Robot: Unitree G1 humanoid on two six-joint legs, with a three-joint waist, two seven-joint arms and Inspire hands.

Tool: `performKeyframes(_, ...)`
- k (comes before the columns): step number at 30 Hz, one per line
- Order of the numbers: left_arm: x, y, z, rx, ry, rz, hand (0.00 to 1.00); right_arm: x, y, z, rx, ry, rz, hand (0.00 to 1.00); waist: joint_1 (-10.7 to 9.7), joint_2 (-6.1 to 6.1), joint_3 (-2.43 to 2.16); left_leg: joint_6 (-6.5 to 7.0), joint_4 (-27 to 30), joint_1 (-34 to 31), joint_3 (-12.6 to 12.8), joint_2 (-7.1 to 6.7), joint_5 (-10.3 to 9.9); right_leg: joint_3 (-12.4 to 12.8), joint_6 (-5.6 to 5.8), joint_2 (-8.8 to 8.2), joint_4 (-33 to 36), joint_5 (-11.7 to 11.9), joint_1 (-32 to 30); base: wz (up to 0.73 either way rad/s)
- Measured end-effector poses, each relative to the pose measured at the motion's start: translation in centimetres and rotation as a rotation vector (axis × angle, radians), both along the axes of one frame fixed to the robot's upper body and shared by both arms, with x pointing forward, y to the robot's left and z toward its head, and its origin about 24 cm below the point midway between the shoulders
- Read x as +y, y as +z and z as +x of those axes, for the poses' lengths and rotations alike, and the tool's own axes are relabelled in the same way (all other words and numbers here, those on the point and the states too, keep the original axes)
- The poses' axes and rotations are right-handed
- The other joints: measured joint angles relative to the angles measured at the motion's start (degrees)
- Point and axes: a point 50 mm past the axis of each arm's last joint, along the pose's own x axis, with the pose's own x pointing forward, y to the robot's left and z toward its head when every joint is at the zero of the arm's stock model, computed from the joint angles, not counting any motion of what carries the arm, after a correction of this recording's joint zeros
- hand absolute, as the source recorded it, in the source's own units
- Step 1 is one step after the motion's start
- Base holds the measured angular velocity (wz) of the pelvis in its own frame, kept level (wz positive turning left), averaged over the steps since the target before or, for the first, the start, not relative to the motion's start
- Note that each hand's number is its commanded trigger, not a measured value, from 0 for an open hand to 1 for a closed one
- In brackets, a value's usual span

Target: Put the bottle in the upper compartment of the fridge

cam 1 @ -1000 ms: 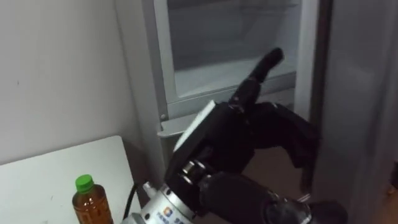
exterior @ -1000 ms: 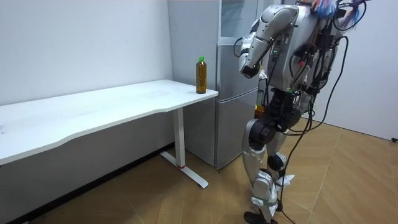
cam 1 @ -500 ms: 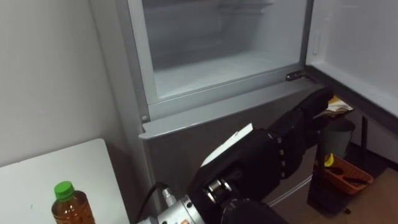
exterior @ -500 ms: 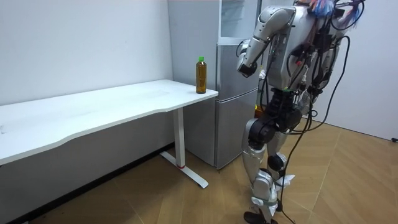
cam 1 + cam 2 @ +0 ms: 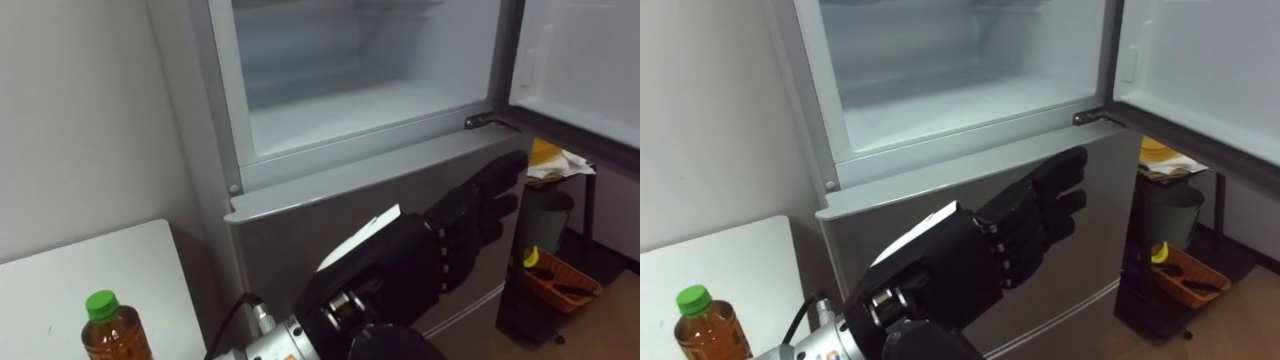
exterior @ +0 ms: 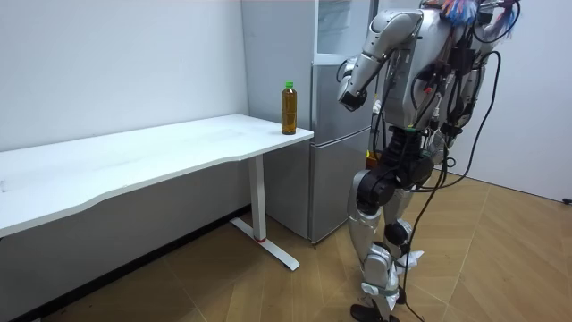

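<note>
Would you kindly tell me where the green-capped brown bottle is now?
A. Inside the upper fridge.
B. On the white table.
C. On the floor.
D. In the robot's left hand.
B: the green-capped brown bottle stands upright on the white table beside the grey fridge, while the open left hand holds nothing.

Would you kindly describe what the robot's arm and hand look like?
The left hand is black, with segmented fingers and a white tag on its back. Its wrist is silver metal with a small coloured mark, and a black cable runs beside it. The arm has smooth silver-grey shells.
</note>
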Motion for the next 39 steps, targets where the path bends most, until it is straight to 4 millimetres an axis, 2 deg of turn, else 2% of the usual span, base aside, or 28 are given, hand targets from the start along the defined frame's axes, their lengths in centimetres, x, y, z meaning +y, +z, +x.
performKeyframes(8, 0.1, -0.6, 0.3, 0.014, -0.005, 0.026, 0.0, -0.1, 0.0, -0.2, 0.008, -0.001, -0.005, 0.0, 1.5, -0.31, 0.09, -0.16, 0.1, 0.3, -1.4, -0.01, 0.0, -0.9, -0.11, -0.02, 0.0, -0.3, 0.8, 0.05)
performKeyframes(14, 0.6, -2.2, 0.4, 0.042, 0.029, 0.093, 0.0, -0.1, -0.1, -0.5, 0.016, 0.006, -0.009, 0.0, 3.0, -0.54, 0.19, -0.29, 0.5, -0.7, -4.7, -0.06, -0.1, -3.6, -0.38, -0.44, -0.1, -0.8, 1.2, 0.2)
performKeyframes(20, 1.3, -4.0, -0.1, 0.093, 0.062, 0.138, 0.0, 0.0, -0.1, -0.3, 0.02, 0.061, -0.02, 0.0, 5.1, -0.35, -0.04, -0.61, 0.6, -1.1, -6.9, -0.17, 0.2, -5.2, -0.65, -0.88, -0.1, -1.4, 1.3, 0.14)
performKeyframes(25, 2.4, -5.8, -0.8, 0.163, 0.1, 0.155, 0.0, 0.3, -0.2, -0.4, 0.029, 0.103, -0.021, 0.0, 7.7, -0.98, -0.37, -0.75, 0.7, -1.1, -9.6, -0.31, 0.3, -6.5, -0.84, -0.97, -0.1, -2.0, 2.3, 0.12)
performKeyframes(32, 3.0, -7.3, -1.2, 0.222, 0.115, 0.167, 0.0, 0.7, -0.1, -0.1, 0.024, 0.153, -0.013, 0.0, 9.4, -1.33, -0.43, -0.8, 1.0, -1.0, -11.8, -0.48, 0.3, -8.8, -0.82, -1.13, -0.2, -2.5, 3.2, 0.17)
performKeyframes(36, 3.8, -10.3, -1.7, 0.349, 0.148, 0.199, 0.0, 0.7, -0.2, -0.3, 0.03, 0.152, -0.01, 0.0, 9.3, -1.35, -0.41, -0.9, 0.8, -1.1, -12.9, -0.51, 0.3, -9.9, -0.95, -1.15, -0.2, -2.9, 4.2, 0.13)
performKeyframes(39, 4.3, -11.5, -2.5, 0.401, 0.156, 0.215, 0.0, 0.7, -0.3, -0.6, 0.041, 0.148, -0.011, 0.0, 9.3, -1.41, -0.37, -1.09, 1.0, -1.1, -13.1, -0.47, 0.5, -10.1, -1.05, -1.22, -0.2, -2.9, 4.2, 0.05)
